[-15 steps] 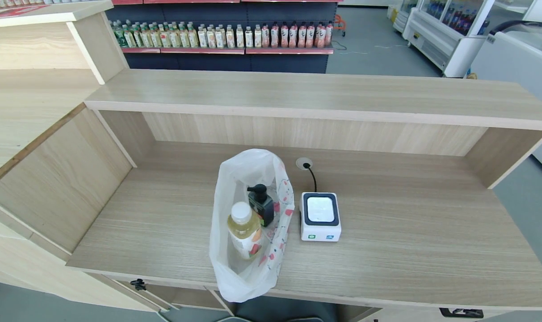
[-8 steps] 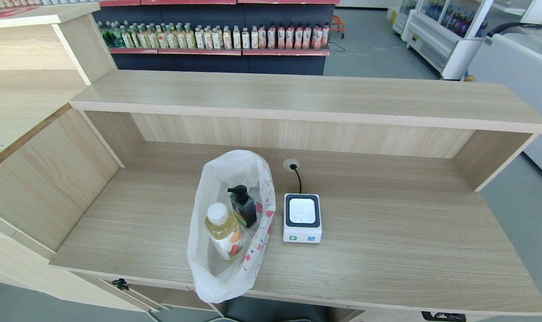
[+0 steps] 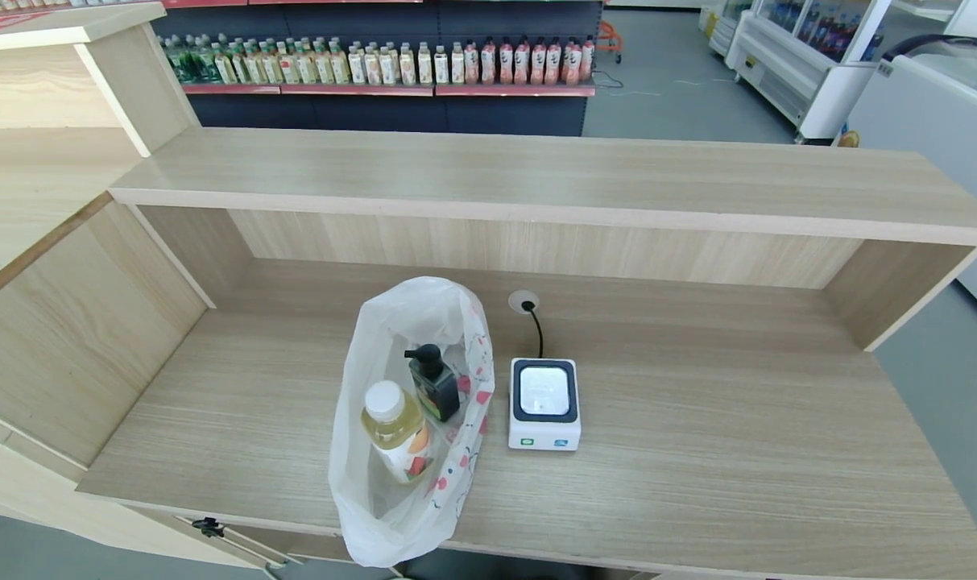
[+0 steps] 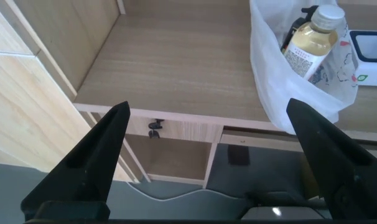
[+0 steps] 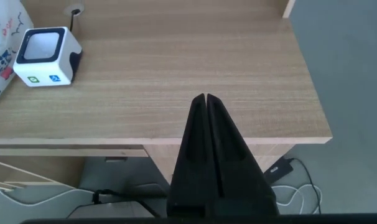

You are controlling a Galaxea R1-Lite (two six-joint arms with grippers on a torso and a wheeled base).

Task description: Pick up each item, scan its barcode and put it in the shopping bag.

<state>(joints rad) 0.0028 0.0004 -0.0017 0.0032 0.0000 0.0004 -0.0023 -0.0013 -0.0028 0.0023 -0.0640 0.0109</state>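
Two bottles in bag, beyond left hand

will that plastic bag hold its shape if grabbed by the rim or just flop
Likely floppy: the shopping bag is thin, wrinkled film, so its rim would probably collapse. Probably bottom-heavy, with a drink bottle and a pump bottle inside. Its end overhangs the counter edge, so a push might slide it off.
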